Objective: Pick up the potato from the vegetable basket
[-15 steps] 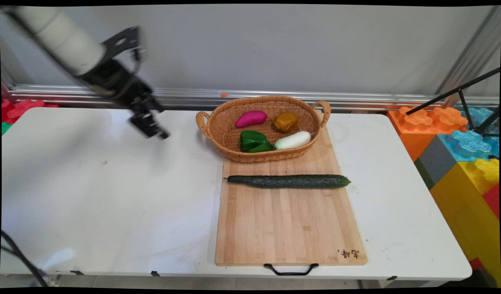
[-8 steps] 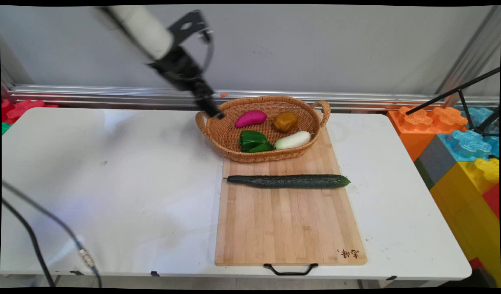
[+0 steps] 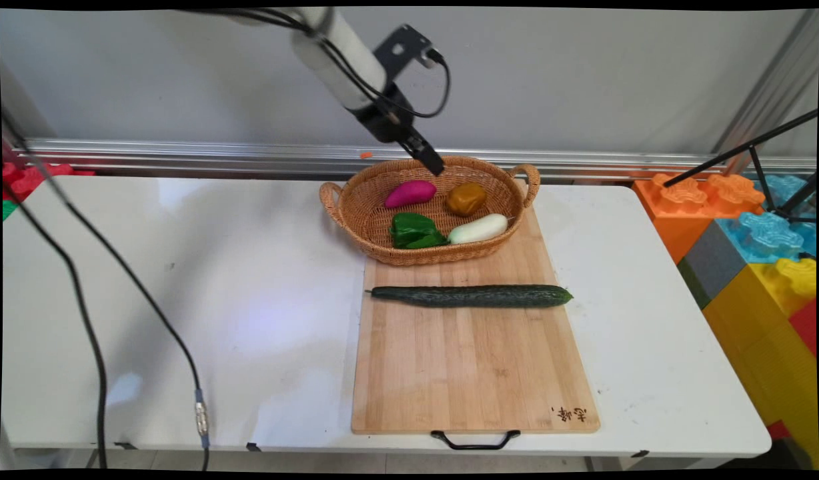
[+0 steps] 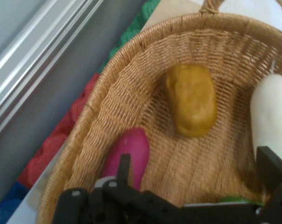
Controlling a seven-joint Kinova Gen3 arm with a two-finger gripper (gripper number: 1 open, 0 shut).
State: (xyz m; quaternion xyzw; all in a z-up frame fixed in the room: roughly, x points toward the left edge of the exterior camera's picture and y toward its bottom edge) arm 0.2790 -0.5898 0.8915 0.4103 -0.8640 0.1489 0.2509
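Hovering: gripper (image 3: 436, 167) hangs over the far rim of the wicker basket (image 3: 376, 250), fingers spread wide, gripping nothing.
Nearest: brown potato (image 4: 191, 99) and magenta sweet potato (image 4: 131, 154), mid-basket, just apart.
Handling: both probably light, stiff, smooth; take across the short middle.
Others: white radish (image 3: 479, 229), green pepper (image 3: 415, 231), cucumber (image 3: 473, 295) on cutting board (image 3: 473, 373).

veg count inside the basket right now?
4 in the basket: purple sweet potato back left, brown potato back right, green pepper front left, white radish front right. None looks hidden.
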